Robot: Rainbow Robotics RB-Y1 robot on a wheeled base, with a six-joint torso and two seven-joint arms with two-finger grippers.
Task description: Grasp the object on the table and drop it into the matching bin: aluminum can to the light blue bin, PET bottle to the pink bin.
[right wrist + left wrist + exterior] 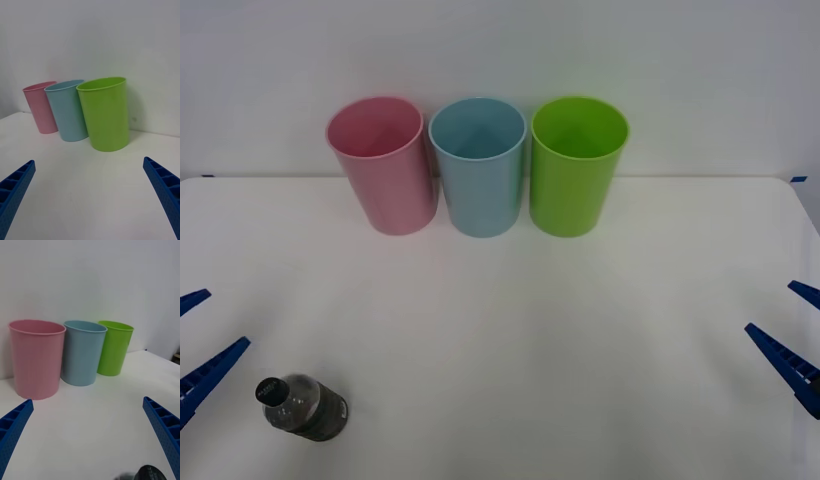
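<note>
Bottle [304,407] stands near-left on the table [510,330], just beside your left gripper [198,350], fingers wide, holding nothing; likely light, smooth and tippy, so take it across the labelled body, then to the far pink bin [380,160].

You get the front view from above, angled forward and down over the table [500,330]. Each wrist view sits low near the tabletop, facing the wall. All three share the pink bin [380,165], light blue bin [478,165] and green cup [576,165].
</note>
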